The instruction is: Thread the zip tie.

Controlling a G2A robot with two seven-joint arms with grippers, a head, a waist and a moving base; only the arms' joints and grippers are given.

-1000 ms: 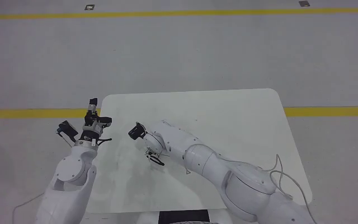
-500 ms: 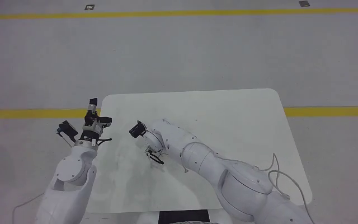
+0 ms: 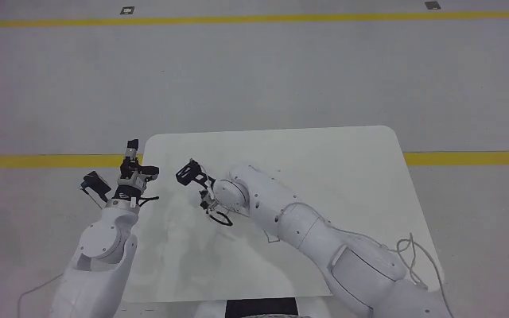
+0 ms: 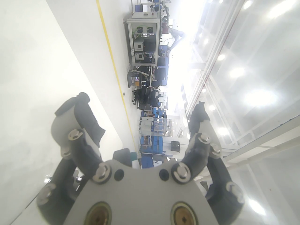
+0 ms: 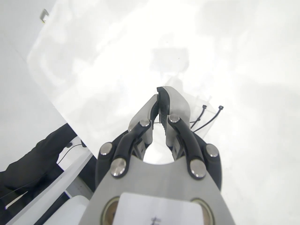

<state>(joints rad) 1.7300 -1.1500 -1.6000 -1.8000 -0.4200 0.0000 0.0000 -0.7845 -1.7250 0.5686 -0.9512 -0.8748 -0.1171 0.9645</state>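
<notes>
Two black zip ties [image 5: 212, 116] show just beyond the right gripper [image 5: 159, 95], over the near-left part of the white table [image 3: 334, 159], their square heads pointing away from it and their tails running back behind its fingers. That gripper is pressed together, and a thin black strand [image 5: 154, 122] crosses between its pads, so I judge it is pinching one tie by the tail; which of the two cannot be told. The left gripper [image 4: 140, 105] hangs at the table's left edge with its fingers spread wide and nothing between them, well apart from the ties. The step in hand looks like picking up and presenting a tie, with threading not yet begun: neither head appears to have a tail through it. Next, the free gripper would need to take the head end and hold it steady so the tail's tip can be aimed into the small slot. The tails' tips are hidden behind the right fingers. A clear film [image 5: 199, 100] around the ties is hard to make out, as is whether they rest on the table.
</notes>
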